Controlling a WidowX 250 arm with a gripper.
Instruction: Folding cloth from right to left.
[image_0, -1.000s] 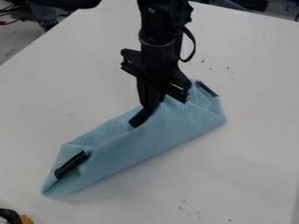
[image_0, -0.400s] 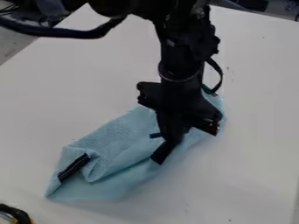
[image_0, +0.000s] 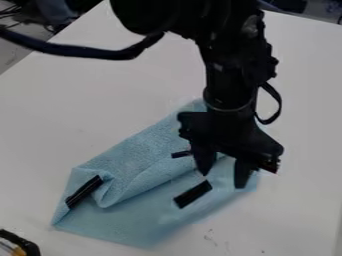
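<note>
Camera view: looking down at a slant on a pale bench (image_0: 60, 110), with a light blue cloth (image_0: 133, 215) across the middle and lower part of the frame.
End effector (image_0: 223, 179): hanging over the right part of the cloth, right of centre in the frame; spread open, fingers (image_0: 203, 164) well apart and pointing down.
Grip: nothing visible between the fingertips; cannot tell whether touching the cloth beneath.
Cloth: lying at a slant from lower left up to right of centre, partly folded and creased, with a raised fold running through the middle and a turned-over corner at the left end.
Left black strip (image_0: 84, 192): on the cloth near its left end, tilted.
Middle black strip (image_0: 193, 194): on the cloth's lower part, just below and left of the fingertips.
Small dark piece (image_0: 180, 154): just left of the end effector, over the cloth.
Arm (image_0: 230, 65): coming down from the top edge, with a thick dark cable (image_0: 87, 51) curving off to the upper left.
Lower left corner: black and yellow object (image_0: 20, 243), cut off by the frame edge.
Bench surface: small dark marks (image_0: 211, 238) near the bottom, right of centre.
</note>
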